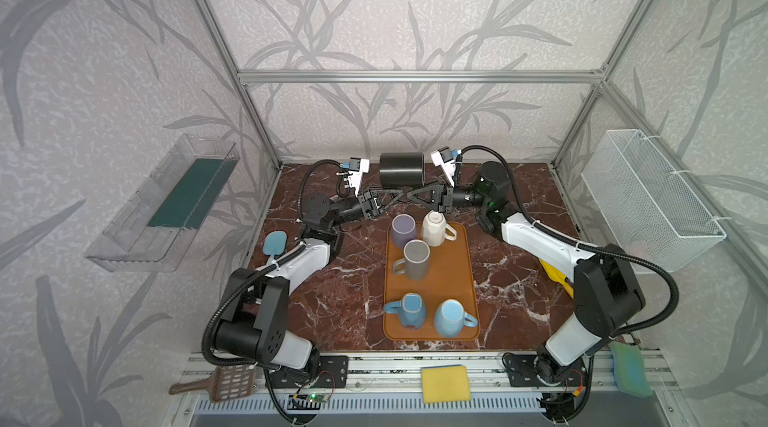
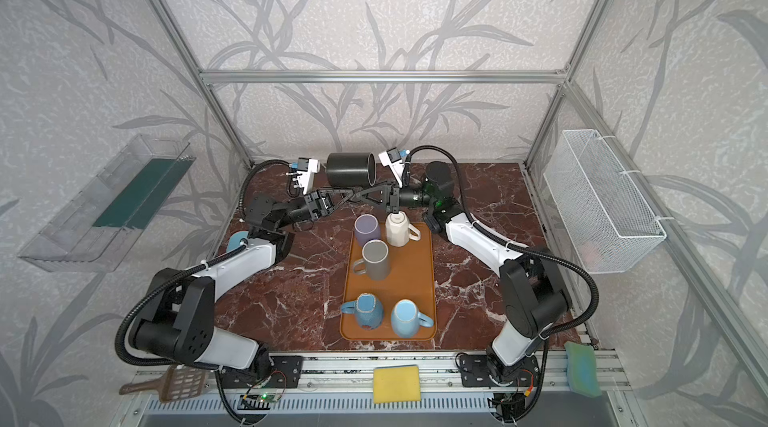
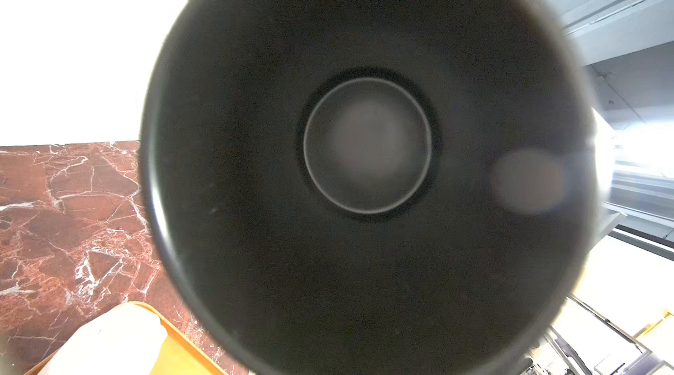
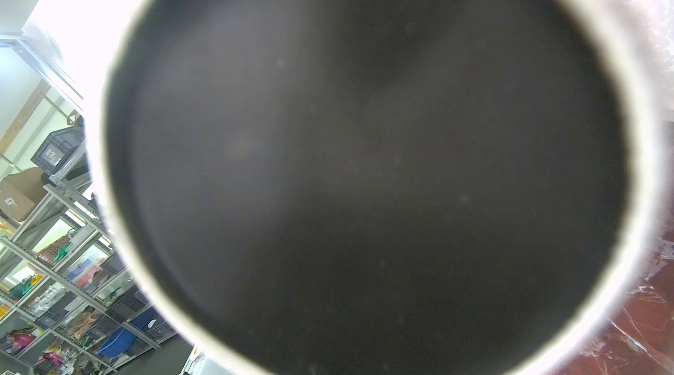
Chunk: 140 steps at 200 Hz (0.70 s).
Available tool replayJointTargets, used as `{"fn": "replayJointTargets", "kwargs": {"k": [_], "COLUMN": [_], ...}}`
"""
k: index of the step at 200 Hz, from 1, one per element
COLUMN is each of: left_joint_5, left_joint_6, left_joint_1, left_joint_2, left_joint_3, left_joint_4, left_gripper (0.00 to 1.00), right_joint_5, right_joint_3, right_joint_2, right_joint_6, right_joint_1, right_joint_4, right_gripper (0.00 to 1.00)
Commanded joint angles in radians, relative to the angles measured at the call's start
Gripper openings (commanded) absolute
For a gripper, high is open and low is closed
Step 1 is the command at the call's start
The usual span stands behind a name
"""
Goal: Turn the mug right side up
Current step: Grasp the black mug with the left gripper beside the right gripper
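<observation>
Above the back of the marbled desk (image 1: 332, 300), midway between the two arms: black mug (image 1: 401, 169), hanging clear of the surface and lying on its side, mouth turned toward the left arm, base toward the right, shown alike in both top views. Directly beneath it, left gripper (image 1: 395, 193) and right gripper (image 1: 411, 195) pointing at each other, tips nearly meeting under the mug's belly. Right fingers set narrow and clamped on the mug from below, the exact hold hidden by the mug's own body. Left fingers likewise close together at the same spot; cannot tell whether pressed onto the mug or merely beside it. Filling the left wrist view, the black mug (image 3: 364, 143) end-on as a dark open mouth with the ring of its inner bottom, with a strip of desk and a corner of the orange tray (image 3: 189, 346) alongside. Filling the right wrist view, the same mug (image 4: 364, 165) as a blurred dark disc edged in pale glare, too soft for detail. Nearer the front, well apart from the hanging mug, the orange tray (image 1: 465, 263) with five others standing on it: purple mug (image 1: 404, 229), cream mug (image 1: 434, 229), grey mug (image 1: 417, 258), blue mug (image 1: 409, 310) and second blue mug (image 1: 451, 317). On the front rail, yellow sponge (image 1: 445, 383).
</observation>
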State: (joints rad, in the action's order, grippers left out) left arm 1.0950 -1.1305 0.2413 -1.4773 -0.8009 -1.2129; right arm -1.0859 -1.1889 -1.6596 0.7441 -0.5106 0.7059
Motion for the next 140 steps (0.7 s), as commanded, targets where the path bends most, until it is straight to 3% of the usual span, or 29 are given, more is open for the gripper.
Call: {"fn": "replayJointTargets", "kwargs": {"k": [1,43,105,140], "left_joint_5": [-0.047,-0.052,-0.066,-0.076], "left_joint_6": [-0.072,-0.069,-0.02,0.019], "left_joint_1": [0.003,0.003,0.01,0.015], "left_joint_2": [0.021,0.034,0.071,0.092], "left_joint_3": [-0.029,-0.025,-0.021,-0.021], "left_joint_4": [-0.108,-0.1,-0.038,0.011], "left_gripper": [0.0,0.0,0.0,0.0], "right_joint_5": [-0.088,-0.058,-0.033,-0.025], "right_joint_3": [0.012,0.006,-0.006,-0.004], "right_joint_2": [0.014,0.025,0.041,0.046], "right_joint_6": [-0.062,-0.1,-0.193,-0.214], "right_joint_1": [-0.039,-0.038,-0.039,-0.038], "right_joint_4": [-0.008,-0.086,-0.2,-0.23], "right_gripper": [0.0,0.01,0.33,0.44]}}
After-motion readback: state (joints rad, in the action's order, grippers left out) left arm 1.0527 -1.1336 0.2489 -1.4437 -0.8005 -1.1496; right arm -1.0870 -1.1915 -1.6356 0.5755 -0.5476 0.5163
